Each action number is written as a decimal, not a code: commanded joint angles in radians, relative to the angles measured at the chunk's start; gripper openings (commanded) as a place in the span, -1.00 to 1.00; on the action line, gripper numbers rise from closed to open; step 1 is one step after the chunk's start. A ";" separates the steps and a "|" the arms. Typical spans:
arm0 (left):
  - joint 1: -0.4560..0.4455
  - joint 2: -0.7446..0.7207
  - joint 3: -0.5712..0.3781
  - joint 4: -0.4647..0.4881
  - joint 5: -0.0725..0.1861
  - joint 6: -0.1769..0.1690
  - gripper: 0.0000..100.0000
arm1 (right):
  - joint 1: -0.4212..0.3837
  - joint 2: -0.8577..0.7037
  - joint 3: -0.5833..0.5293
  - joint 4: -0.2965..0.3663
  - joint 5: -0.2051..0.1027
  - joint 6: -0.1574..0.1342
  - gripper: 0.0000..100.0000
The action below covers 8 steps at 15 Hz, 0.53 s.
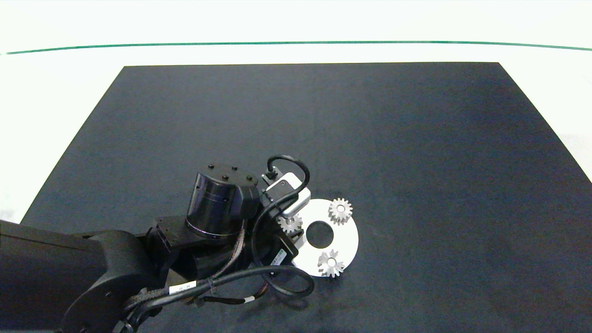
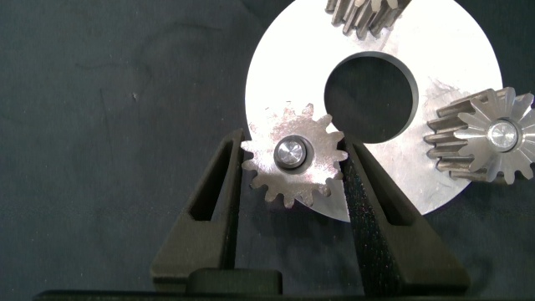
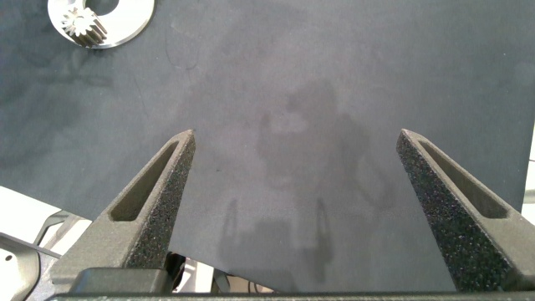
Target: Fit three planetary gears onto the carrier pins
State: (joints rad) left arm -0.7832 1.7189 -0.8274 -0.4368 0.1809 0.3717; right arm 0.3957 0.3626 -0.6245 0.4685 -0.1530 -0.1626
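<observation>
While the left gripper (image 2: 294,167) clasps a small silvery toothed metal gear (image 2: 294,162) on its pin, two more sit pinned on the flat white round disc (image 1: 350,240). The right gripper (image 3: 294,142) hangs spread wide. No lettering is readable.

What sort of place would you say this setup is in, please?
Probably a robot test bench: a plain dark mat on a white table, one white carrier disc with gears, and the left gripper working there.

Planetary gears (image 1: 340,211): three
White disc (image 1: 349,238): one
Carrier pins (image 2: 291,154): three, each inside a gear bore
Dark mat (image 1: 416,138): one
</observation>
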 commanded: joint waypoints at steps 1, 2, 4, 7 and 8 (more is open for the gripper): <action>-0.001 0.001 -0.002 -0.003 0.002 0.003 -0.98 | 0.000 -0.001 0.000 0.002 0.000 -0.002 1.00; -0.002 0.001 -0.006 -0.002 0.002 0.003 -0.98 | 0.000 -0.001 -0.001 0.002 0.000 -0.002 1.00; -0.002 0.001 -0.007 0.000 0.002 0.003 -0.98 | 0.000 -0.001 -0.001 0.002 -0.002 -0.002 1.00; -0.002 -0.004 -0.009 0.006 0.002 0.001 -0.98 | 0.000 -0.001 -0.001 0.002 -0.002 -0.002 1.00; -0.002 -0.004 -0.007 0.006 0.002 0.001 -0.98 | 0.000 -0.001 -0.001 0.002 -0.002 -0.002 1.00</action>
State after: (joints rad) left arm -0.7855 1.7179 -0.8351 -0.4272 0.1817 0.3709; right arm 0.3953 0.3621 -0.6257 0.4681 -0.1538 -0.1630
